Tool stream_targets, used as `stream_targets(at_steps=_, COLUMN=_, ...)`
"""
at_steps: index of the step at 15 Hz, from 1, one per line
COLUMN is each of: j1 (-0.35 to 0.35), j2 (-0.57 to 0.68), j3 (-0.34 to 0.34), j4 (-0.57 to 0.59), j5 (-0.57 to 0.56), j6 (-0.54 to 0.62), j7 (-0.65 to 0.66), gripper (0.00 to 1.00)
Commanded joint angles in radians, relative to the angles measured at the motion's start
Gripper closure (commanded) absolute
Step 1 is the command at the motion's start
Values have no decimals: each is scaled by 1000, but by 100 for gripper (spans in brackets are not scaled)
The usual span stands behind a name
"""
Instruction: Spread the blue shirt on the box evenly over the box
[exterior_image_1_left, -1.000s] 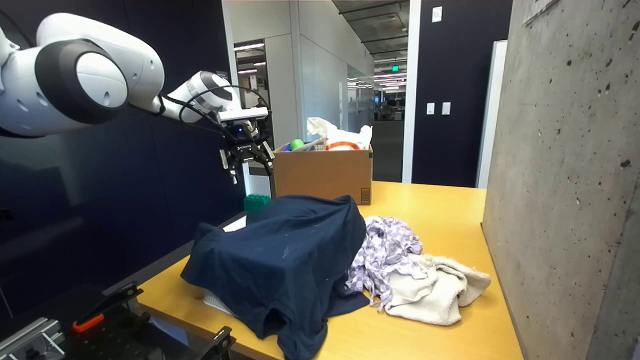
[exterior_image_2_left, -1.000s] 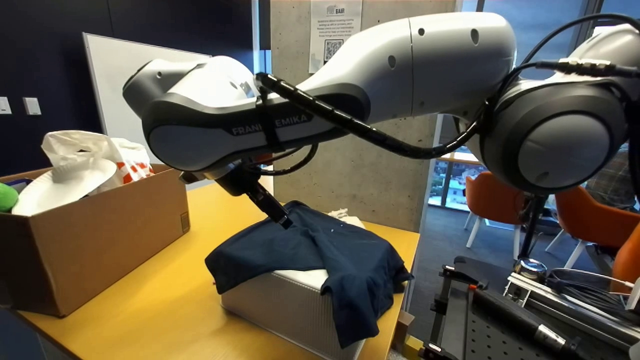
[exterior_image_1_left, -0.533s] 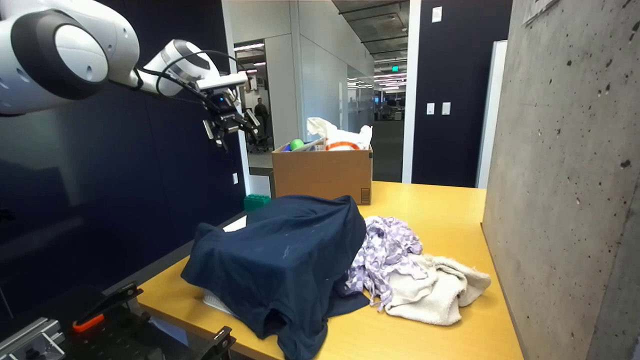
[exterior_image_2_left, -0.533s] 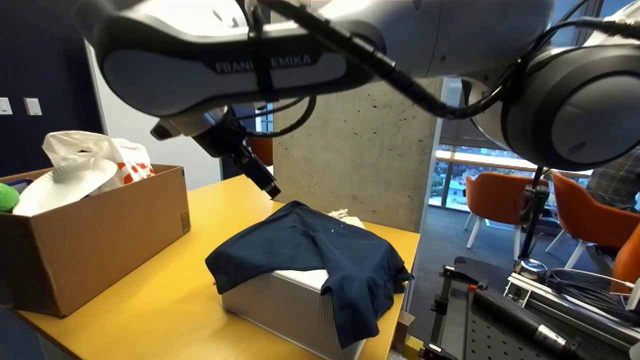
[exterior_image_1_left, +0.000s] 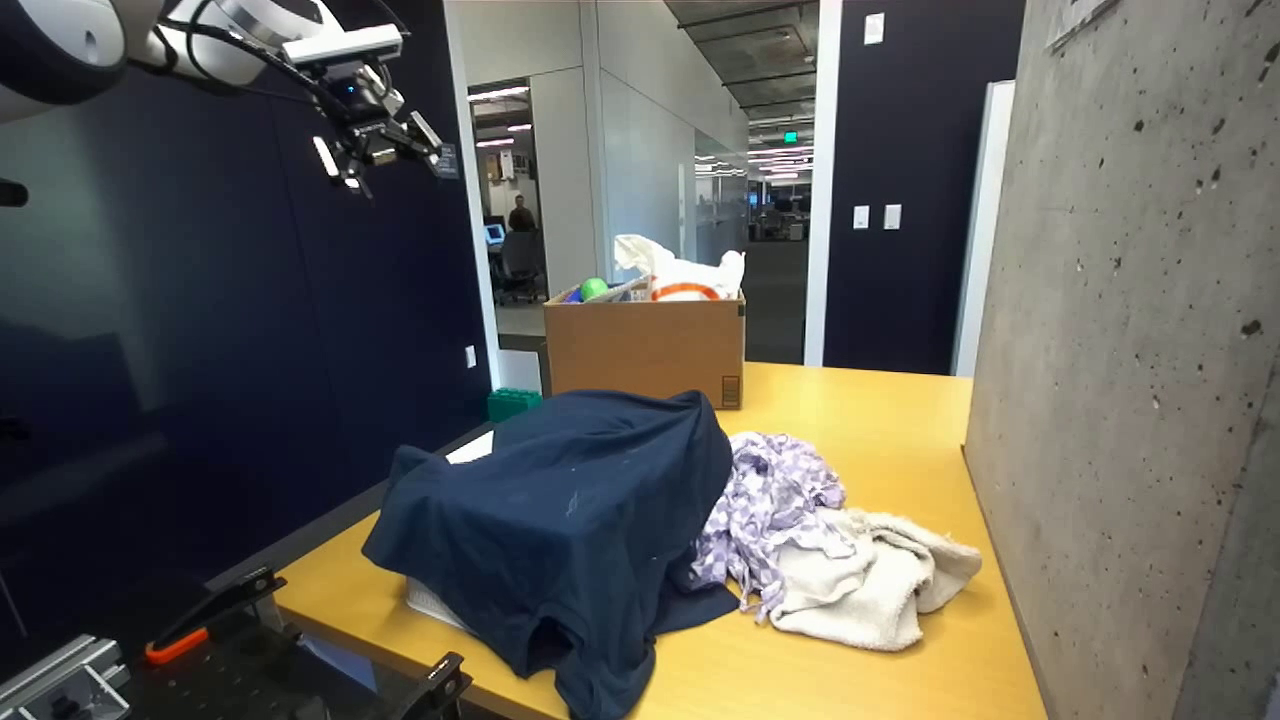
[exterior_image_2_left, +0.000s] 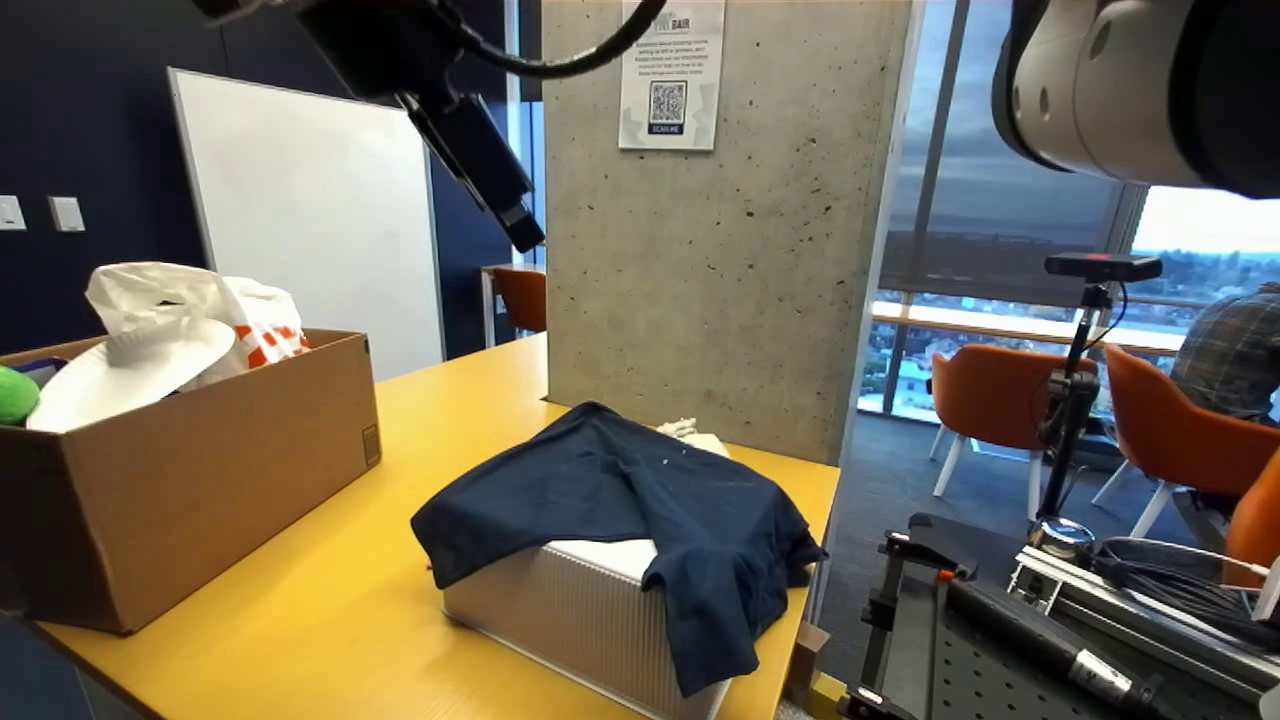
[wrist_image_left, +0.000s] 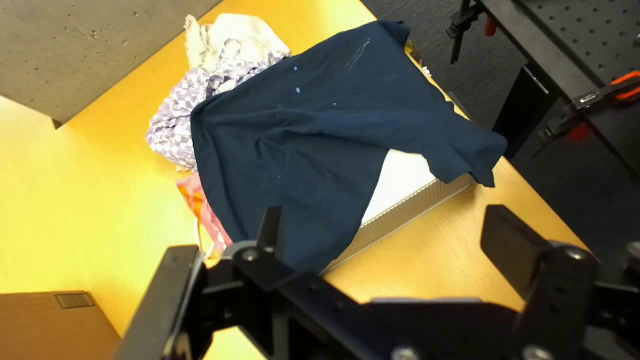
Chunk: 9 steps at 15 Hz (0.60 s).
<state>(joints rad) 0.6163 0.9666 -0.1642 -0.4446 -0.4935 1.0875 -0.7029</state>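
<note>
The dark navy blue shirt lies draped over the white box in both exterior views. It hangs down one side and over the near end. Part of the box's top and one ribbed long side are bare. In an exterior view only a white corner of the box and a bit of its lower edge show. In the wrist view the shirt leaves a wedge of the box top uncovered. My gripper is open and empty, high above the shirt, touching nothing. Its fingers stand wide apart in the wrist view.
A purple-white patterned cloth and a beige cloth lie beside the box, near the concrete wall. A cardboard box with a bag and other items stands at the table's far end. A pink-orange cloth shows beside the shirt.
My arm and open gripper have risen well above the shirt, up and leftward in an exterior view. The shirt, box and other cloths have not moved.
</note>
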Motion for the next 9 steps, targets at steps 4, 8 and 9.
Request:
stream_targets(at_steps=4, j1=142, j2=-42, j3=-29, j4=-16, j5=-154, j6=-13, j7=31, gripper=0)
stream_targets(at_steps=8, j1=191, j2=-15, j3=-21, j4=15, j5=-215, j6=-40, j7=139, gripper=0)
stream_targets(at_steps=9, j1=197, j2=-18, j3=-9, j4=11, j5=-207, j6=-46, j7=163, gripper=0)
